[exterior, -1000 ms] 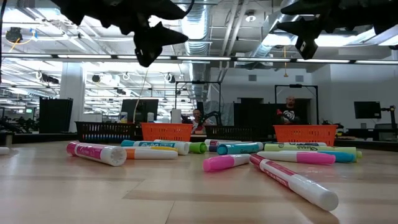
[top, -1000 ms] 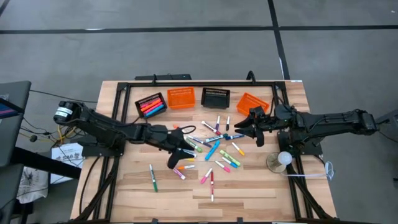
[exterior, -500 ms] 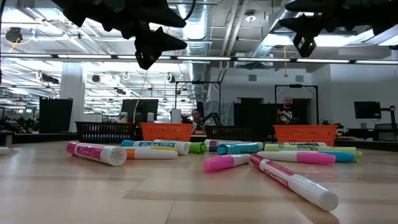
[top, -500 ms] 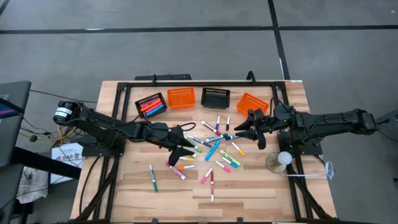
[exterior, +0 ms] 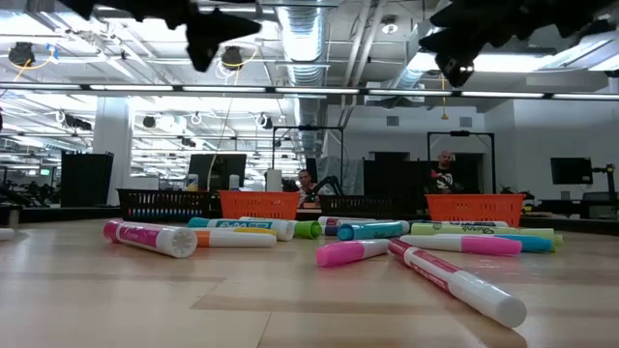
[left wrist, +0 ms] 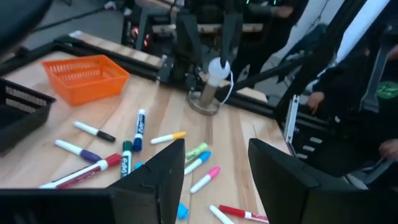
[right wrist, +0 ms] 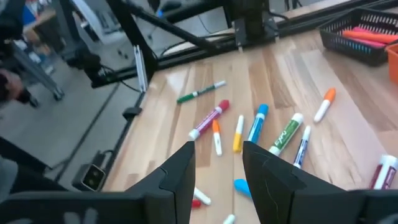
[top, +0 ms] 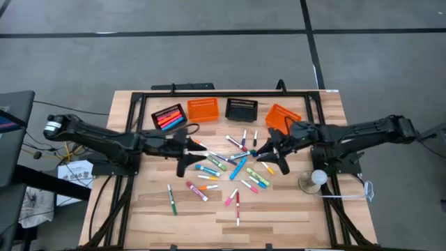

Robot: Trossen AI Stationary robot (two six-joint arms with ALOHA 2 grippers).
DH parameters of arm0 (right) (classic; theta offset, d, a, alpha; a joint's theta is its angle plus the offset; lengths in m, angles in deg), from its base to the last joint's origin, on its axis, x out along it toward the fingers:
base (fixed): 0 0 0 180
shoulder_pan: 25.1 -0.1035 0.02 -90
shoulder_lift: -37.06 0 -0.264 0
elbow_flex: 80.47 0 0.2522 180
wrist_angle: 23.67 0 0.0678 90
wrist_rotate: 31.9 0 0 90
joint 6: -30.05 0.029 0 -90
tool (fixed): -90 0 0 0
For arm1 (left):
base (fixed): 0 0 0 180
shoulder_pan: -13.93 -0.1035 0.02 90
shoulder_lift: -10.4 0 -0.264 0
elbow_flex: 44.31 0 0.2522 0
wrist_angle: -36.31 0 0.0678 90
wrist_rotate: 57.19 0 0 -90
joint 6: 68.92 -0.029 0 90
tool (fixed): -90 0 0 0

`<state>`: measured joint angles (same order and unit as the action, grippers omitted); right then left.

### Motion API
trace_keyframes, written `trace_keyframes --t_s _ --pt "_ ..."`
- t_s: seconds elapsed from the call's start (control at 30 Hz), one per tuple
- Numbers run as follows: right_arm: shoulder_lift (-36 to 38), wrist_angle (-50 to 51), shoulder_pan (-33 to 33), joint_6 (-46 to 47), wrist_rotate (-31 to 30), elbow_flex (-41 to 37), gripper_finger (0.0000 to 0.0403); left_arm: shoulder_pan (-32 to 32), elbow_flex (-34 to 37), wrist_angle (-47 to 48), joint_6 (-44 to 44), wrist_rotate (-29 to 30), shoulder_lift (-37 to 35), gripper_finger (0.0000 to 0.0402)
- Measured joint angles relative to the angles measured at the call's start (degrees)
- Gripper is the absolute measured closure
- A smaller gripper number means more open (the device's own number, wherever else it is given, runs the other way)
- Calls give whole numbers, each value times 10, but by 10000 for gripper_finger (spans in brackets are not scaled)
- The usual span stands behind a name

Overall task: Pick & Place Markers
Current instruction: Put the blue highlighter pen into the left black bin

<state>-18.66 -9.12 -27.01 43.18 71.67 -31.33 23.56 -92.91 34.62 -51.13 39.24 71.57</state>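
Many markers [top: 237, 166] lie flat and scattered on the wooden table's middle; they also show in the low view [exterior: 150, 238]. More markers lie in a black basket [top: 169, 117] at the far left. My left gripper [top: 187, 155] hangs open above the left edge of the scatter, with nothing between its fingers [left wrist: 214, 162]. My right gripper [top: 274, 156] hangs open above the scatter's right side, also with nothing between its fingers [right wrist: 217, 155]. In the low view both grippers, left [exterior: 208, 43] and right [exterior: 453, 60], are well above the table.
Along the far side stand an orange basket [top: 203, 109], a black basket [top: 241, 109] and a second orange basket [top: 281, 116]. A black frame rail [top: 223, 93] runs behind them. A small white-topped stand [top: 313, 180] sits at the right. People [exterior: 447, 174] show in the room beyond.
My left gripper has drawn back toward the table's left edge and risen away from the markers, tipping more level. My right gripper has reached in toward the table's middle, over the markers, and rolled a little. No marker has moved.
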Motion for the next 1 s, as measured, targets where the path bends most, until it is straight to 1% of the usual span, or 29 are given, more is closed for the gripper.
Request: trace_keyframes --t_s 0.27,0.47,0.77,1.0 --pt "-111 34 -5 -87 0 78 278 7 78 0 4 0 -127 225" --pt "-196 94 -7 -146 -1 143 267 24 112 0 10 -1 -184 225" --pt "-296 155 -7 -208 0 225 229 39 125 5 6 -6 -207 225" --pt "-357 232 -7 -234 -2 273 223 39 125 17 -5 -9 -213 225"
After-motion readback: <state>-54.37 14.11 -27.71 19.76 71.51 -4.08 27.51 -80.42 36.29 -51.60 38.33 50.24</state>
